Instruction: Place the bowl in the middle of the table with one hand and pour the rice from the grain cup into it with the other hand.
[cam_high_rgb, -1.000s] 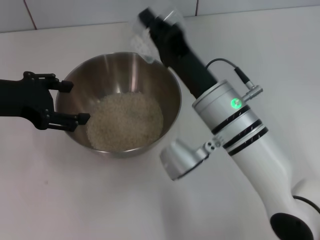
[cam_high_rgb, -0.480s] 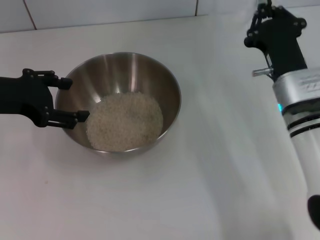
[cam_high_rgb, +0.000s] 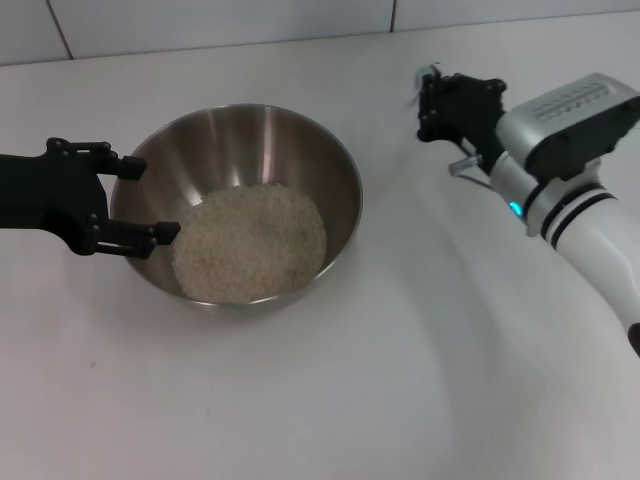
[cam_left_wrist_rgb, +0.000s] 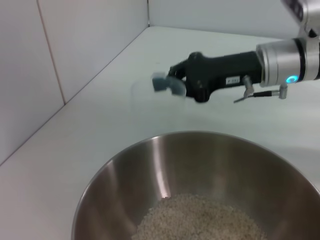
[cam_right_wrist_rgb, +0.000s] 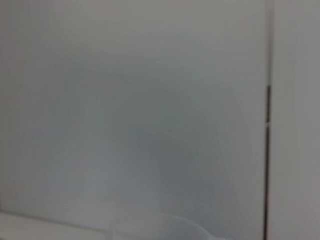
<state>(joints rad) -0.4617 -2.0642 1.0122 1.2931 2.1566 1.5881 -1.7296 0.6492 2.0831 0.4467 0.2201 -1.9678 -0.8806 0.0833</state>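
White surface (cam_high_rgb: 330, 400) below a tiled wall: the bowl (cam_high_rgb: 250, 140) of rice (cam_high_rgb: 250, 243) sits mid-surface, its rim between the parted fingers of the left claw (cam_high_rgb: 142, 200); the right claw (cam_high_rgb: 428, 103), nearer the faint grain cup (cam_left_wrist_rgb: 145, 95), lies well right, its grip indiscernible.

Grain cup (cam_left_wrist_rgb: 150, 92) is a faint blur at right gripper (cam_left_wrist_rgb: 172, 82); bowl (cam_left_wrist_rgb: 125, 175) cut off by lower edge
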